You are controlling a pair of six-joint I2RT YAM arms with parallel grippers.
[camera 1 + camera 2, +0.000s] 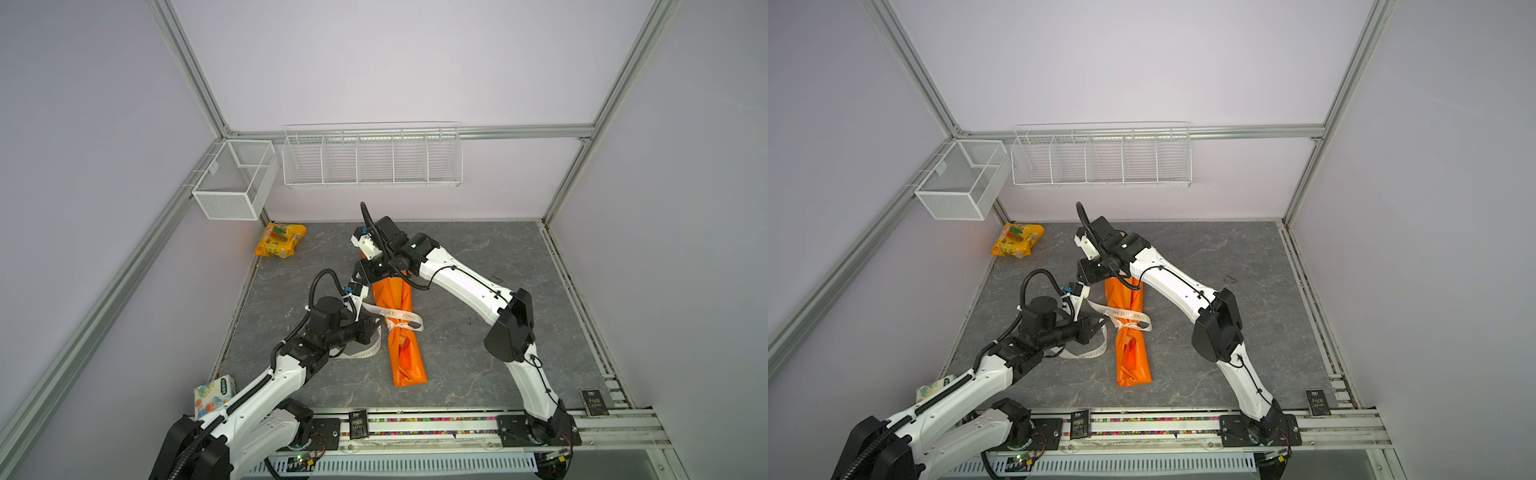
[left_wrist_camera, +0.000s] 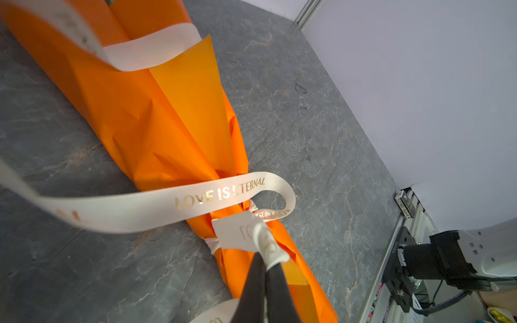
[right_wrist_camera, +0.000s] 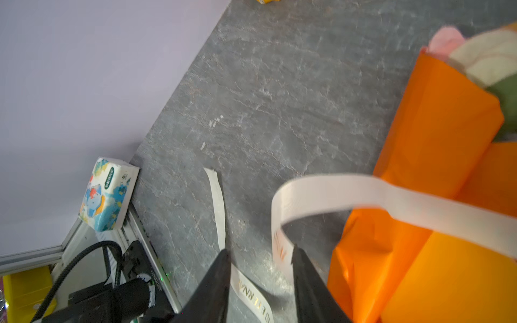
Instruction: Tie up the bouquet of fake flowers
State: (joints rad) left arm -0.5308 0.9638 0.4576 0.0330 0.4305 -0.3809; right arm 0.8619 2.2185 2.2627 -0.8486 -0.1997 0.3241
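A: Far left in a top view, the tissue pack (image 1: 212,395) sits low by the rail and the snack packet (image 1: 280,241) up in the corner. Both are well apart from the action.
B: Next comes the left tool (image 2: 265,263). In its wrist view the fingers are pressed together, with 1 end of the white ribbon (image 2: 218,195) pinched at the very tips.
A: That ribbon cinches the waist of the bouquet (image 1: 395,299). The left tool sits just left of that waist, close beside the orange paper.
B: The bouquet lies flat on the grey tabletop (image 1: 478,257) at centre frame. Its long axis runs from upper centre to lower centre, with the flower heads (image 3: 475,56) at the upper end, under the right wrist.
A: Now the right tool (image 3: 260,250). Its jaws stand partway apart, and a loop of ribbon brushes 1 finger.
B: Nothing is clamped there, I'd say, so it grips nothing. It hangs at the upper end, by the left edge of the wrap.
A: So the key line is that the loose strands lie left of the bouquet, across its long axis, between the 2 tools.
B: The left arm is nearer the cinch. My guess is that the right tool must come down the frame toward the waist for a strand.
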